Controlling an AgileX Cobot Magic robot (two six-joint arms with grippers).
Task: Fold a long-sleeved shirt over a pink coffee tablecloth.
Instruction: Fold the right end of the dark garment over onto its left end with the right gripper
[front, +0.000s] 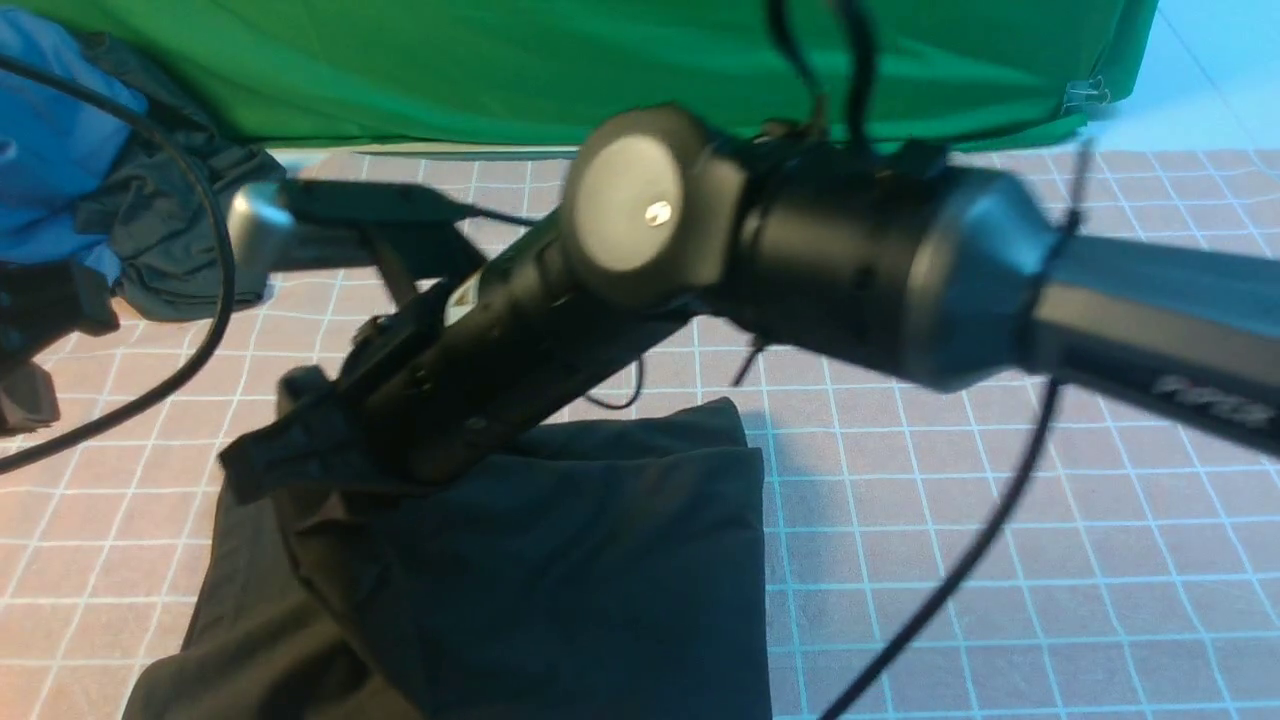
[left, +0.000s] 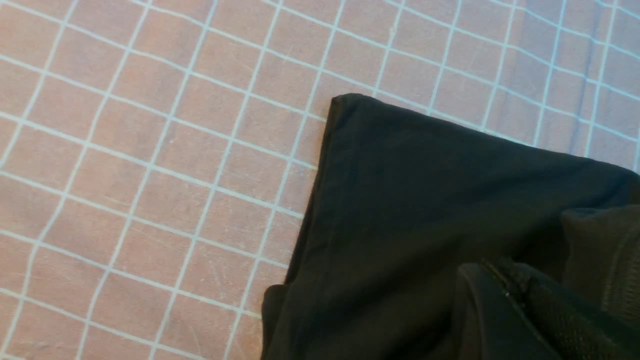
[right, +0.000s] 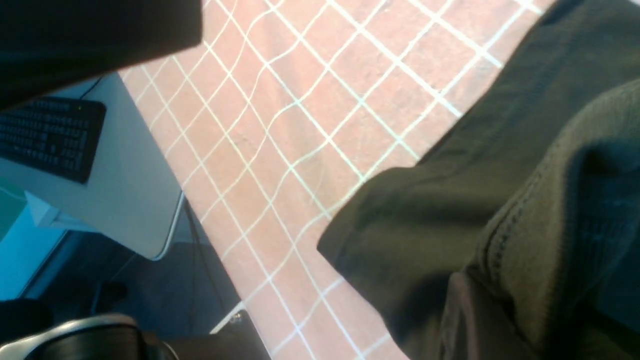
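The long-sleeved shirt (front: 560, 560) lies black and partly folded on the pink coffee tablecloth (front: 1000, 520), near the front left. My right arm (front: 850, 250) crosses the front view and slants down to the shirt's far left edge, where a bunch of fabric (front: 290, 440) is lifted. In the right wrist view my right gripper (right: 480, 285) is shut on a stitched hem of the shirt (right: 450, 200). In the left wrist view my left gripper (left: 505, 285) is shut on nothing, with a folded corner of the shirt (left: 425, 200) below. The left gripper is mostly out of sight at the far left edge of the front view.
A green cloth (front: 600, 60) hangs along the back. A blue garment (front: 50, 150) and a dark grey-green garment (front: 170, 230) are heaped at the far left. Black cables (front: 200, 300) loop over the table. A keyboard (right: 50, 135) sits on a white desk beyond the table's edge.
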